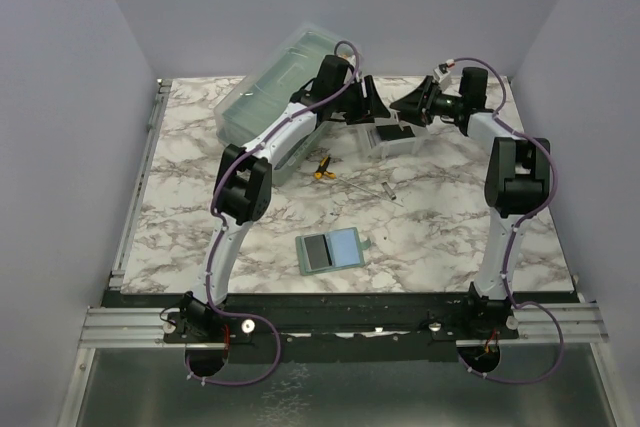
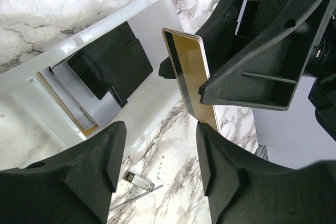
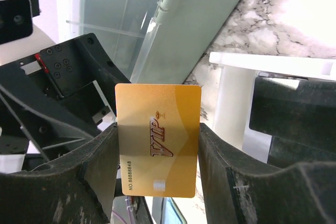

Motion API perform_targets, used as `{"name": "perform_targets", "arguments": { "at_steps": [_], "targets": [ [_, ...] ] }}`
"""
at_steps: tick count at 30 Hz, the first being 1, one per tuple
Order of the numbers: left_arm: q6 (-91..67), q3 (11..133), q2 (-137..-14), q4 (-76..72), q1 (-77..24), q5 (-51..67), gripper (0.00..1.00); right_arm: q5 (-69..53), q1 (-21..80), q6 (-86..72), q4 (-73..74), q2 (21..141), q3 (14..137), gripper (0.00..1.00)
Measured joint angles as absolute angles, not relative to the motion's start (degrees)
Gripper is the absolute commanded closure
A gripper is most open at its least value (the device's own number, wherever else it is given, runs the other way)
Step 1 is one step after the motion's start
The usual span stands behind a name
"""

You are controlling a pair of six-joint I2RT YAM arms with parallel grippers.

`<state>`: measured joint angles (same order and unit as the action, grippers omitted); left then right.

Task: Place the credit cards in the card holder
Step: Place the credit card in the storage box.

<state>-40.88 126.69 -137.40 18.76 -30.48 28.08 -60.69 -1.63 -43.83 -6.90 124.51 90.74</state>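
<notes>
One gold card [image 3: 157,140] reads "VIP" and "NO 88888848"; your right hand [image 1: 408,107] pinches it upright by its edges near the white tray [image 2: 152,40]. Your left hand [image 2: 160,150] gapes empty beside it. Your card holder [image 1: 333,250] lies open, well apart.

The left arm [image 1: 285,137] and right arm [image 1: 497,247] are each built of white link shells joined by blocky black joint housings, with a purple cable [image 1: 212,215] looped along the outside down to a black base [image 1: 203,319]. The fingers [image 2: 262,51] are matte black, grainy plastic, thick at the root and stiffened by a raised rib. The black wrist plate [image 3: 73,69] carries recessed screws and a red fitting [image 3: 40,59].
</notes>
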Motion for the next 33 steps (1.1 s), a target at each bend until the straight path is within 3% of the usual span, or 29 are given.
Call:
{"name": "perform_targets", "arguments": {
  "at_steps": [6, 18, 27, 33],
  "targets": [
    [-39.8, 126.6, -137.4, 18.8, -30.5, 29.8, 0.22, -59.2, -1.6, -41.3, -3.4, 124.5, 91.7, 0.94],
    [-39.2, 126.6, -137.4, 18.8, -31.4, 30.7, 0.22, -59.7, -1.6, -42.7, -4.6, 124.5, 91.6, 0.94],
    [-39.5, 126.6, -137.4, 18.8, -31.4, 30.6, 0.31, -60.2, -1.6, -43.5, -5.1, 124.5, 90.5, 0.94],
    [-39.9, 126.6, -137.4, 18.7, -31.2, 30.6, 0.26, -60.9, -1.6, -43.7, -5.9, 124.5, 90.5, 0.94]
  ]
}}
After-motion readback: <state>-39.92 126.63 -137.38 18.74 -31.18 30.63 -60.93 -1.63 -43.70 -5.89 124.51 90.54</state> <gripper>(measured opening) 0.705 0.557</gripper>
